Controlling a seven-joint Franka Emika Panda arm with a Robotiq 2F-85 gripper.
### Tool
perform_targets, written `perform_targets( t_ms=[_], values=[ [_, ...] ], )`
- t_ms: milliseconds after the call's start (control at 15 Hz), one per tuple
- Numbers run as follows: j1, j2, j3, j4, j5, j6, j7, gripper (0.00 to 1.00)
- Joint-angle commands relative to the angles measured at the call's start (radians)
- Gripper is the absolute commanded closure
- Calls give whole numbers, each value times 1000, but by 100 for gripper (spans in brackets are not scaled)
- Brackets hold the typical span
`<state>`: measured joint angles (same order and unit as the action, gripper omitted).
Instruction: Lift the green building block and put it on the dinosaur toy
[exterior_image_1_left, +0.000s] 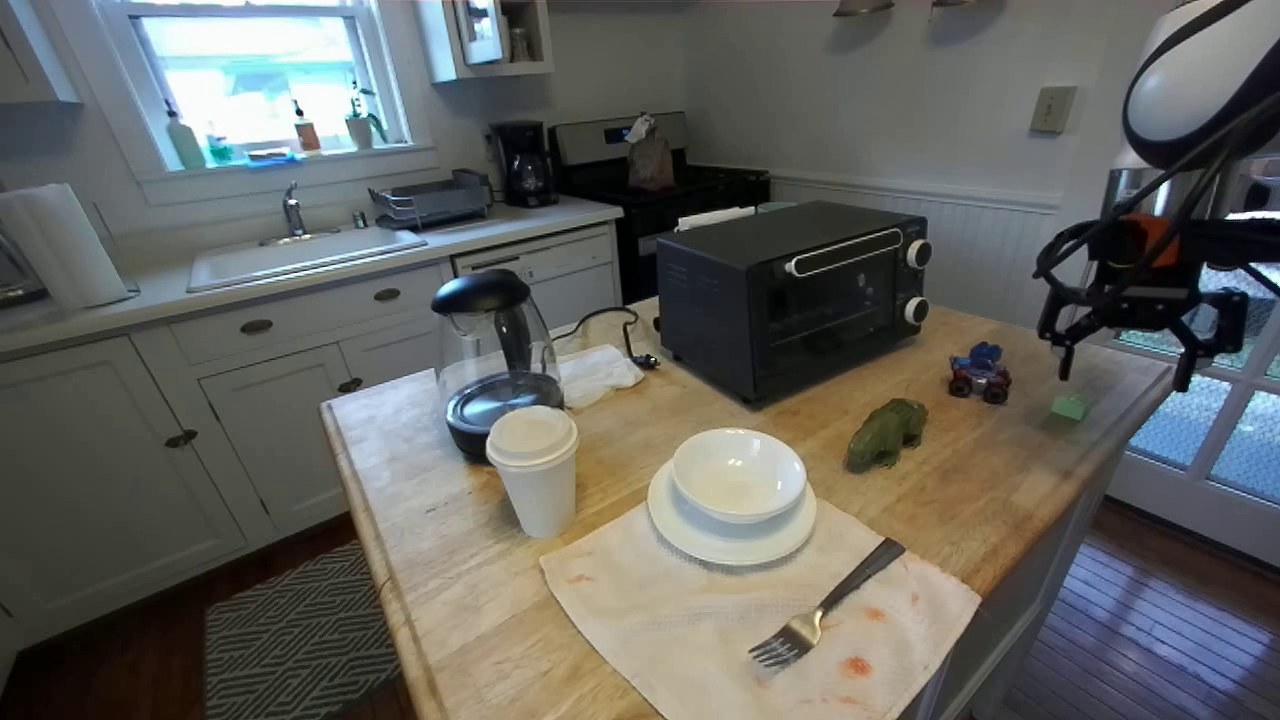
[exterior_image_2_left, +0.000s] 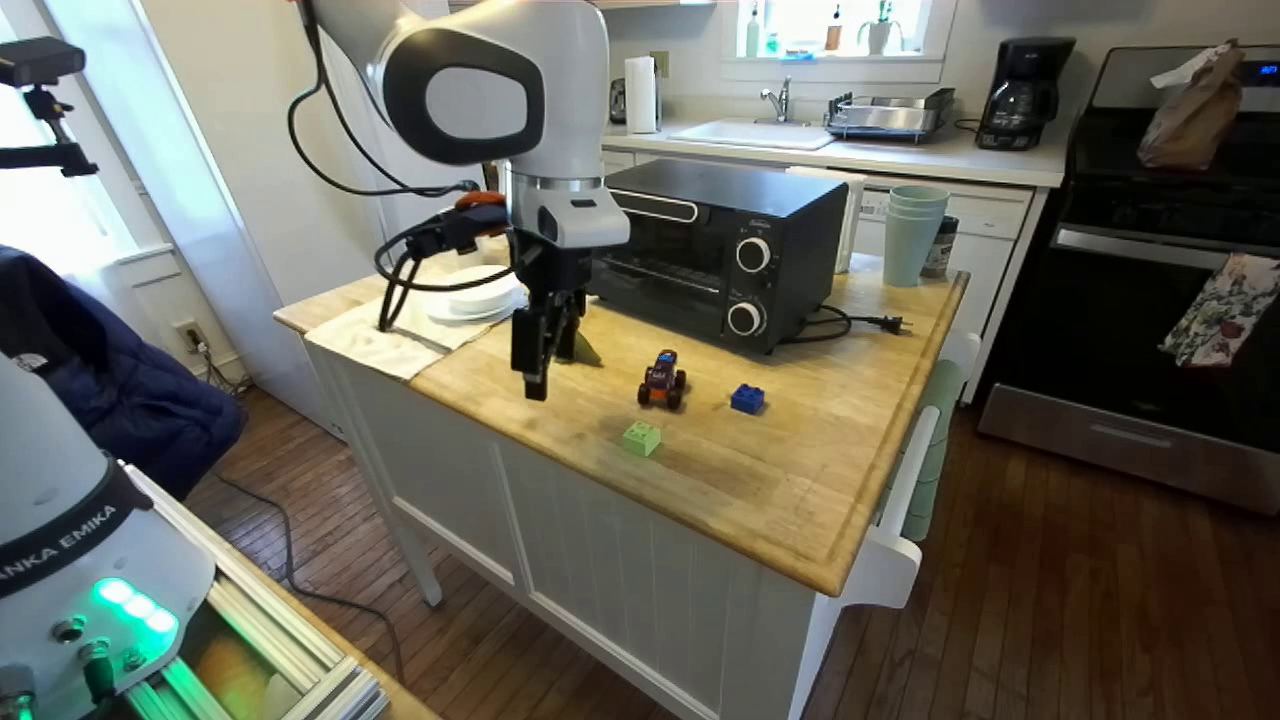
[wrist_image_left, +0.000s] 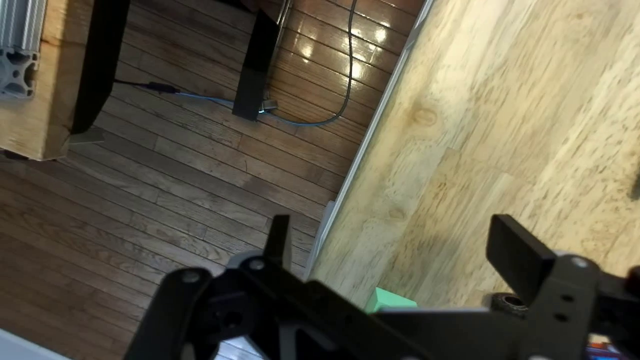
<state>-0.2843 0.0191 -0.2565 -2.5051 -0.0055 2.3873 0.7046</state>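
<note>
The likeliest trouble is a missed or clumsy grasp: the gripper (exterior_image_1_left: 1125, 370) hangs above the table (exterior_image_1_left: 1000, 480), its fingers (wrist_image_left: 277, 240) spread wide with nothing between them, and it does not look centred over the block (exterior_image_2_left: 641, 438). In the wrist view one finger shows against the floor (wrist_image_left: 165, 240), outside the table's edge, so going straight down from here might catch that edge or shove the block over it. The truck (exterior_image_2_left: 662, 380), also below the gripper and near the block, could be bumped by a wide approach. Later, the dinosaur (exterior_image_1_left: 887, 433) might shed the block, its back looking rounded.

The block sits on the table, lower than the fingertips, clear of both and off to one side; the wrist view shows it partly hidden by the gripper's own body
</note>
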Motion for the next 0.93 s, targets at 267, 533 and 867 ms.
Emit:
perform_targets(
  t_ms=[267, 533, 867],
  values=[
    [-3, 116, -49, 63, 59, 89, 58, 0],
    [5, 165, -66, 80, 107, 161, 94, 0],
    [17, 217, -89, 102, 104, 214, 150, 0]
  ],
)
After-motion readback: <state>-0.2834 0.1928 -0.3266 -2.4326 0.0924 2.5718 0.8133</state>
